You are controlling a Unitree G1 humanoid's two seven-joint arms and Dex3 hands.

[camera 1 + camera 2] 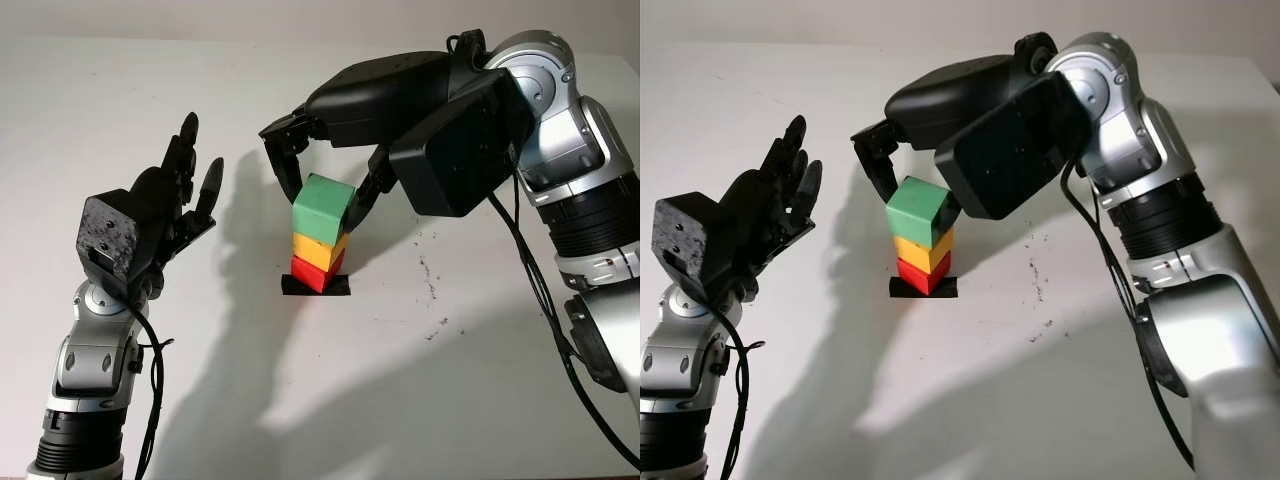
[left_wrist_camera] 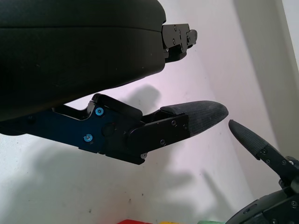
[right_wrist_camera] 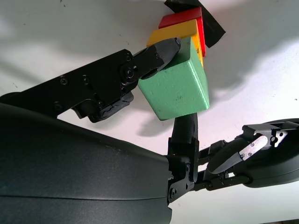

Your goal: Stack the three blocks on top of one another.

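Note:
The three blocks stand in one stack on a black tape strip (image 1: 342,289) at the middle of the white table. The red block (image 1: 311,272) is lowest, the yellow block (image 1: 322,251) sits on it, and the green block (image 3: 177,88) is on top, turned a little against the yellow one. My right hand (image 1: 326,205) reaches in from the right and is shut on the green block, with fingers (image 1: 288,170) on its left side and the thumb (image 1: 364,198) on its right. My left hand (image 1: 188,180) is open, raised in the air to the left of the stack.
The white table (image 1: 300,400) carries a few small dark specks (image 1: 432,280) to the right of the stack. The right forearm (image 1: 590,200) rises along the right side, and the left forearm (image 1: 95,380) stands at the lower left.

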